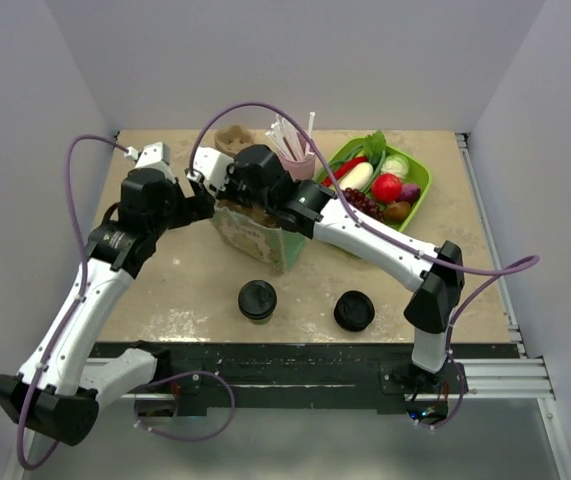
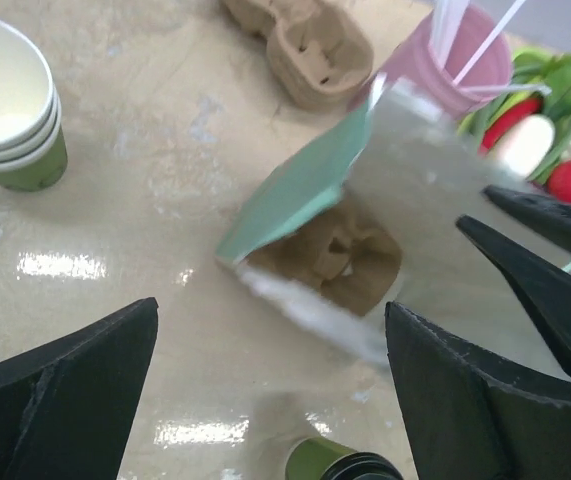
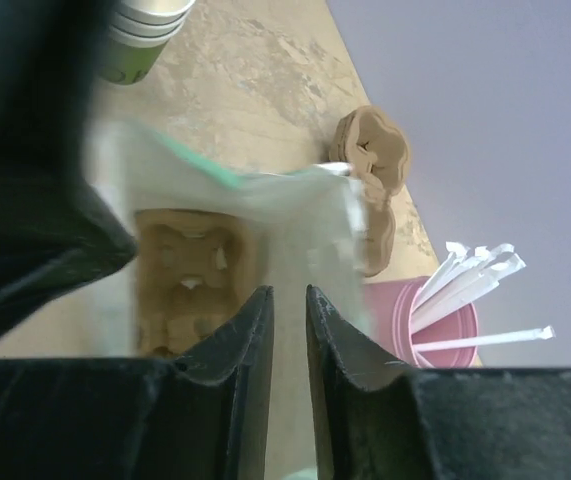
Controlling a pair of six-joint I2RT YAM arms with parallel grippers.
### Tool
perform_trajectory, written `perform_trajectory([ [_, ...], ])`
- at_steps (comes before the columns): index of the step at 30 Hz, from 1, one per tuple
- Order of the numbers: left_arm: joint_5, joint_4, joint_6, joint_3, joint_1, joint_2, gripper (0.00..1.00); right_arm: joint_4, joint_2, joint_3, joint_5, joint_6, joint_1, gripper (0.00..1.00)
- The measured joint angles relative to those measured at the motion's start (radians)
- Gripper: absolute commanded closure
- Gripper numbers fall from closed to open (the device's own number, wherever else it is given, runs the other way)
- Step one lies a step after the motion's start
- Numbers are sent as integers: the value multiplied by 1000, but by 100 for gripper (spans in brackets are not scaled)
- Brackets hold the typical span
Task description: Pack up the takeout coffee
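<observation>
Half the takeout coffee [image 2: 340,462] is cut off below the blurred paper bag [image 2: 295,190].

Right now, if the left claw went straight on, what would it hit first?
Probably the bag, at its open mouth, then the carrier inside it; depth is unclear.
</observation>
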Motion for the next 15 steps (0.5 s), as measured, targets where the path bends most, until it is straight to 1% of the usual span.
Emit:
perform_trajectory([
  [1,0,-2,1,-3,-1,24,0,1,0,0,0,0,0,57],
  [2,-5,-2,2,-5,-2,46,0,4,0,1,0,4,0,51],
  [3,-14,-2,4,-5,-2,64,0,5,0,1,0,7,1,38],
  [7,-48,2,9,1,-2,116,0,26,0,6,53,51,2,21],
  [11,-61,3,27,68,-2,170,0,66,-13,18,200,152,0,10],
  [15,-68,22,54,138,-2,182,0,88,-119,-39,378,315,-2,6],
])
